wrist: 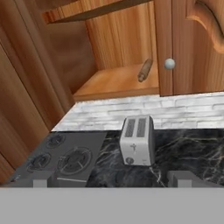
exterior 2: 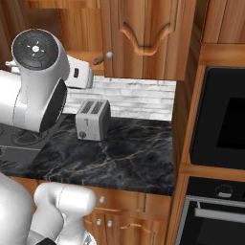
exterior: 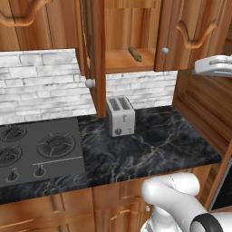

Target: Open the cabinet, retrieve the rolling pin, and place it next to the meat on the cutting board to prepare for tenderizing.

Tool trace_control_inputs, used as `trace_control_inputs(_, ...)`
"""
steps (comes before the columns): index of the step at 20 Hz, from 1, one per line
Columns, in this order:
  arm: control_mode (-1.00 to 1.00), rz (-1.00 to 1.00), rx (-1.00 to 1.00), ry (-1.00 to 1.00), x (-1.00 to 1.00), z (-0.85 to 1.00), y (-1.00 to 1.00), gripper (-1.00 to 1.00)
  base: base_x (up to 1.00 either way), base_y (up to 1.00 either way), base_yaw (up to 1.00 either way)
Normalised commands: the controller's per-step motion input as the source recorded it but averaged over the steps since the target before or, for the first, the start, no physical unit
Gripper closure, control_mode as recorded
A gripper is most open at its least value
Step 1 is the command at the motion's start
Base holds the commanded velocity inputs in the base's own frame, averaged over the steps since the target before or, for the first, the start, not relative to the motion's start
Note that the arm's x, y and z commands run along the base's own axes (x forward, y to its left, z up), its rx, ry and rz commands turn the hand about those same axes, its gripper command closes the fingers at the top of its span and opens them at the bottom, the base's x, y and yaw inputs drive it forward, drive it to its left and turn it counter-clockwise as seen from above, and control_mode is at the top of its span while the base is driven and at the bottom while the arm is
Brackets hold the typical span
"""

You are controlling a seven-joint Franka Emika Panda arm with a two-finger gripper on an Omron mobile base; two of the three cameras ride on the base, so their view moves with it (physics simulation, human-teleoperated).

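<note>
The cabinet (exterior: 136,27) has its left door (exterior: 96,50) swung open and its right door (exterior: 190,31) closed. The rolling pin (exterior: 134,53) lies on the bottom shelf (wrist: 113,83), close to the closed door's edge. In the hand view the rolling pin (wrist: 145,70) rests at a slant just left of the silver knob (wrist: 169,64). My gripper (wrist: 110,179) is open and empty, well back from the shelf and above the counter. One end of the rolling pin (exterior 2: 98,60) peeks out past my arm. The meat and the cutting board are out of view.
A silver toaster (exterior: 120,116) stands on the black marble counter (exterior: 158,145) below the open cabinet. A gas stove (exterior: 38,152) lies to its left. A wood side panel and a built-in oven (exterior 2: 225,124) bound the counter on the right.
</note>
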Motion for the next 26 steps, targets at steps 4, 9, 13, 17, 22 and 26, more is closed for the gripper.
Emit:
trace_control_inputs(4, -1.0, -0.08, -0.01, -0.03, 0.1, 0.0, -0.01, -1.0, 0.0, 0.0, 0.0)
trace_control_inputs(9, -1.0, -0.01, 0.0, 0.0, 0.01, -0.01, -0.01, -1.0, 0.0, 0.0, 0.0)
trace_control_inputs(13, -1.0, 0.0, 0.03, 0.0, 0.2, -0.14, -0.17, -1.0, 0.0, 0.0, 0.0)
trace_control_inputs(17, -1.0, 0.0, 0.01, 0.0, 0.32, -0.14, -0.25, -1.0, 0.0, 0.0, 0.0)
trace_control_inputs(22, -1.0, 0.0, 0.0, -0.02, 0.38, -0.03, -0.3, -1.0, 0.0, 0.0, 0.0)
trace_control_inputs(26, -1.0, -0.02, 0.0, 0.0, 0.49, 0.0, -0.15, -1.0, 0.0, 0.0, 0.0)
